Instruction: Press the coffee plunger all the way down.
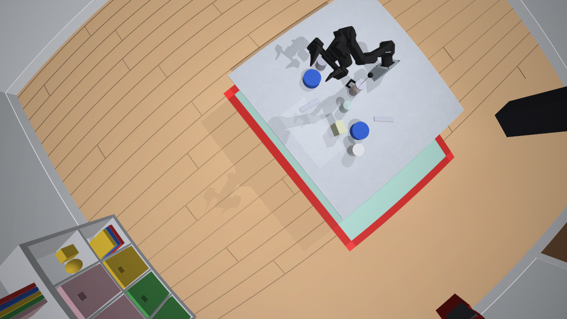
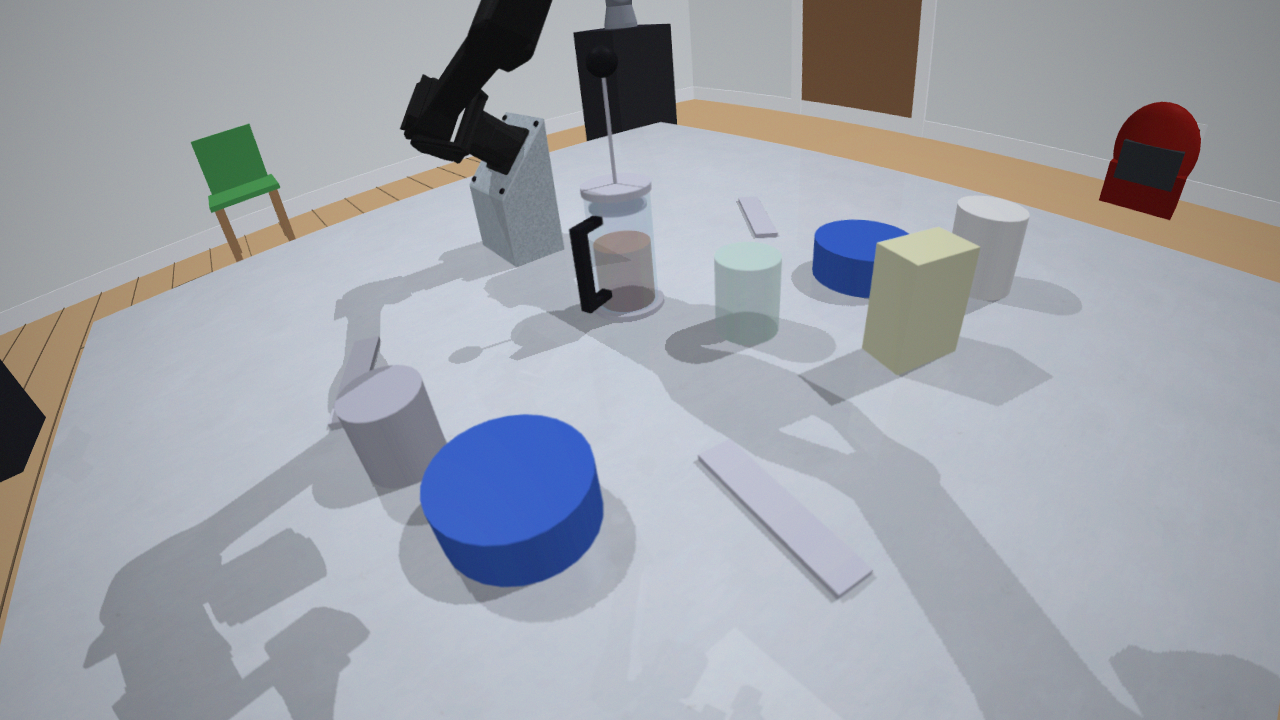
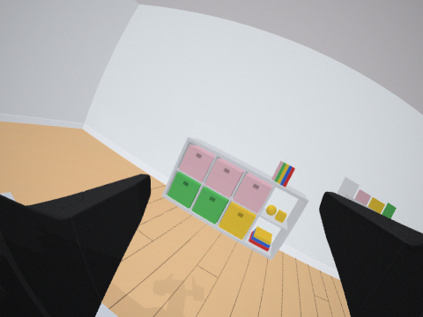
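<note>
Holding my jaws wide apart and empty, I should centre over the black round plunger knob of the clear glass coffee press, then push straight down.

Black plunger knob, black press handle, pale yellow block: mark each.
Black plunger knob (image 2: pixel 600 60), exterior view, middle of the ball.
Black press handle (image 2: pixel 583 266), exterior view, its upright bar.
Pale yellow block (image 2: pixel 904 313), exterior view, its front face.
</note>
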{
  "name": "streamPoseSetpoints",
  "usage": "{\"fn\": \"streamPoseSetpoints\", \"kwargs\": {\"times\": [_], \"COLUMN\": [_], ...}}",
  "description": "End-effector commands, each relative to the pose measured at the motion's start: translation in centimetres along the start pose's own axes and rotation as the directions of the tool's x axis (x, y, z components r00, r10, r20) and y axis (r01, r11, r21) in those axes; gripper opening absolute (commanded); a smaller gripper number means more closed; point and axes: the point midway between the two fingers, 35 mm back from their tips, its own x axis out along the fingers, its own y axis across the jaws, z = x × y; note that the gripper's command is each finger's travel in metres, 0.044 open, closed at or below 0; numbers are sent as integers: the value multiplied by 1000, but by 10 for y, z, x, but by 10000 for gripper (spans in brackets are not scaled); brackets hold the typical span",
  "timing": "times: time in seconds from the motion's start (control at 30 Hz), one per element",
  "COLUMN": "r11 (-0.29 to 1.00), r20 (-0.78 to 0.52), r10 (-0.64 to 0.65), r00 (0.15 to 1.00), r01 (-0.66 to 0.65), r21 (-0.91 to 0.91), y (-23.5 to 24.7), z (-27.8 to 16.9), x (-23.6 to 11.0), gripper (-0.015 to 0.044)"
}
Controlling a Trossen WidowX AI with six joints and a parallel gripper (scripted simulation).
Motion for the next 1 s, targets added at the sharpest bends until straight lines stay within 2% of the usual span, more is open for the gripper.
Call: {"fn": "streamPoseSetpoints", "kwargs": {"times": [0.0,0.03,0.27,0.47,0.63,0.8,0.97], "r11": [1000,1000,996,984,970,947,916], "r20": [4,11,53,168,217,283,407], "r10": [-2,-6,-92,-168,-231,-304,-376], "r00": [1000,1000,994,971,948,910,833], "r01": [2,6,92,175,243,322,401], "r21": [-3,-5,-5,-28,-30,-19,26], "y": [-1,-2,-33,-55,-75,-97,-115], "z": [2,6,28,81,106,136,187], "x": [-1,-2,-21,-48,-70,-98,-141], "gripper": [426,440,440,440,440,440,440]}}
